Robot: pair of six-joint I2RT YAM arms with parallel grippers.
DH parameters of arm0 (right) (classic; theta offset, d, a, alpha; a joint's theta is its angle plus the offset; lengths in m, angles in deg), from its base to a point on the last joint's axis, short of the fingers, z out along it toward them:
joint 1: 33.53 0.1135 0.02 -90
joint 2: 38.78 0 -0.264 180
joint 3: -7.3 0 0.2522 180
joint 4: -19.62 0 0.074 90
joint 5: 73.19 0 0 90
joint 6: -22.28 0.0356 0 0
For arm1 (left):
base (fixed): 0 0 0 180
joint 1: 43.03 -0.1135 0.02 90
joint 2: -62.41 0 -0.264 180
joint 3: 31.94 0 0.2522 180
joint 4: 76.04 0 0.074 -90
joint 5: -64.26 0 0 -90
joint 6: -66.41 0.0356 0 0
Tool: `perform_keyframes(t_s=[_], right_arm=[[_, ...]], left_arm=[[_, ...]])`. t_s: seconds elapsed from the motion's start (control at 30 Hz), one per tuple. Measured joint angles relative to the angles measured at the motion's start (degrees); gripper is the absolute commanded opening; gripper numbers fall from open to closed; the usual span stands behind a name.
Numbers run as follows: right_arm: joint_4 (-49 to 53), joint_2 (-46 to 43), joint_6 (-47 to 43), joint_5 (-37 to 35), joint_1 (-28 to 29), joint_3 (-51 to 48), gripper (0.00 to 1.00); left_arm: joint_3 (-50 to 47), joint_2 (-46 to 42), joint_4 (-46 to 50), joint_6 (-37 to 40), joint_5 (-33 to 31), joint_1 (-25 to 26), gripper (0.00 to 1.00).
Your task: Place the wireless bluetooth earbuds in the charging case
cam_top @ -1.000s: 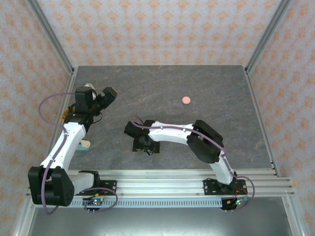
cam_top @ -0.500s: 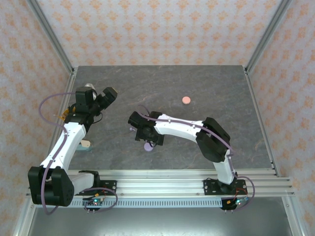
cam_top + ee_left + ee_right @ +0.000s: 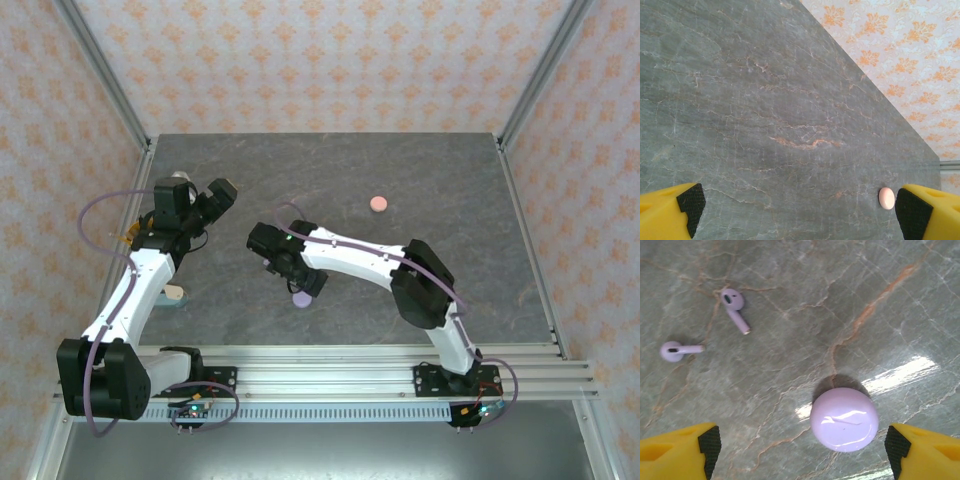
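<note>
Overhead, pink case (image 3: 377, 203), right wrist, lilac earbuds (image 3: 733, 301)

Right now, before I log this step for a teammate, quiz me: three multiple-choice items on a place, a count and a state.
1. Where do the lilac earbuds lie?
A) inside the lilac case
B) on the table, apart from the case
C) on the case's lid

2. How many lilac earbuds are in the right wrist view?
A) two
B) one
C) four

3. How is the right pincer?
A) shut on the case
B) shut on an earbud
C) open, the case untouched between its fingers

Answers: 1 B, both lie on bare stone away from the case; 2 A, two stemmed buds; 3 C, gaps show either side of the case.
</note>
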State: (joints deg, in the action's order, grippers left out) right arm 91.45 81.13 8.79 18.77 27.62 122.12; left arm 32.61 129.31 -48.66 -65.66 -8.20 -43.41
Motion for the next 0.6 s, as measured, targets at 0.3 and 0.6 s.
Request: perform_keyframes(t_s=[0.3,0.6], right_arm=[[0.83,1.62,2.16,2.32,0.00,-1.09,0.85],[-2.03,1.95,2.36,5.16,0.79,-4.55,0.84]], left_arm=[[0.00,0.00,0.02,-1.03,0.07,0.00,1.00],[0.00,0.00,0.02,-1.62,0.09,0.00,1.00]])
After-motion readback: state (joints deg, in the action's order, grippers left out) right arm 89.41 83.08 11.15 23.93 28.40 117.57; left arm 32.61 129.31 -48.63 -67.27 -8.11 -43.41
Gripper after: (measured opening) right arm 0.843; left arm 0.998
